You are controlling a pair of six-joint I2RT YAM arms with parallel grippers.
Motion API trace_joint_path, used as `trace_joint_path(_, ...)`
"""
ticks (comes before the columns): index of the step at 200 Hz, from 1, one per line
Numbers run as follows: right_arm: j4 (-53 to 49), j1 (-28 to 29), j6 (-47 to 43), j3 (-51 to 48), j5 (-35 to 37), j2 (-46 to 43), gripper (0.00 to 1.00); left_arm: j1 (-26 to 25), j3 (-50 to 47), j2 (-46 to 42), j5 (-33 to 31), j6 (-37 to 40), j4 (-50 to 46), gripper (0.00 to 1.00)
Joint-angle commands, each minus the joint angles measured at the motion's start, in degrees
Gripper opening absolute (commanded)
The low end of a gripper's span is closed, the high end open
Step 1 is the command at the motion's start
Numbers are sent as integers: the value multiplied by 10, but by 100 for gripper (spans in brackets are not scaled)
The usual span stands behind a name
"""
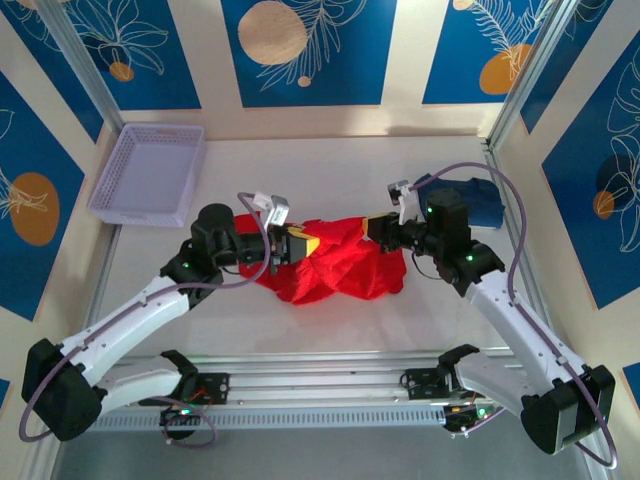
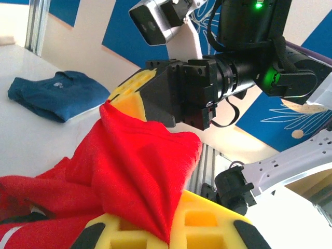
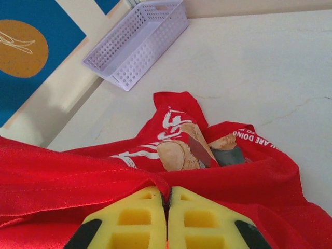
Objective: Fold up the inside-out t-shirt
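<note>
The inside-out t-shirt (image 1: 335,268) is a bright red bunched heap in the middle of the table, with a pale print showing in its folds (image 3: 181,151). My left gripper (image 1: 303,246) is near its middle, yellow fingers shut on a fold of the red cloth (image 2: 135,171) that rises from between them (image 2: 168,231). My right gripper (image 1: 377,229) is at the shirt's upper right edge, jaws shut with a red hem pinched between them (image 3: 167,193). In the left wrist view the right gripper (image 2: 129,89) holds the peak of the lifted cloth.
A lilac plastic basket (image 1: 150,172) stands at the back left (image 3: 136,42). A folded dark navy garment (image 1: 478,200) lies at the back right, behind the right arm (image 2: 54,93). Frame rails line the table's near edge.
</note>
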Motion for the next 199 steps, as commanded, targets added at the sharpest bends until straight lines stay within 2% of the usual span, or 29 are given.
trace_joint_path(1, -31, 7, -26, -13, 23, 1, 15, 12, 1, -14, 16, 1, 9, 0)
trace_joint_path(46, 7, 35, -67, -34, -12, -13, 32, 14, 13, -3, 1, 18, -28, 0)
trace_joint_path(74, 27, 36, -58, -35, -21, 13, 37, 14, 12, -5, -2, 20, -31, 0)
trace_joint_path(94, 47, 36, -46, -38, -50, 28, 43, 14, 11, -5, -6, 21, -35, 0)
trace_joint_path(130, 83, 37, -22, -51, -114, 51, 49, 14, 6, -5, -24, 21, -35, 0)
trace_joint_path(143, 100, 37, -9, -57, -137, 54, 44, 16, 3, -5, -39, 17, -36, 0)
trace_joint_path(159, 114, 36, 4, -60, -155, 54, 21, 18, 2, -5, -70, 12, -45, 0)
trace_joint_path(175, 131, 30, 22, -61, -169, 43, 0, 20, 7, -3, -130, 7, -77, 0)
trace_joint_path(195, 188, 18, 71, -72, -204, 26, 0, 25, 21, 12, -217, -9, -135, 0)
trace_joint_path(199, 198, 18, 80, -72, -212, 26, 0, 26, 25, 17, -232, -12, -147, 5)
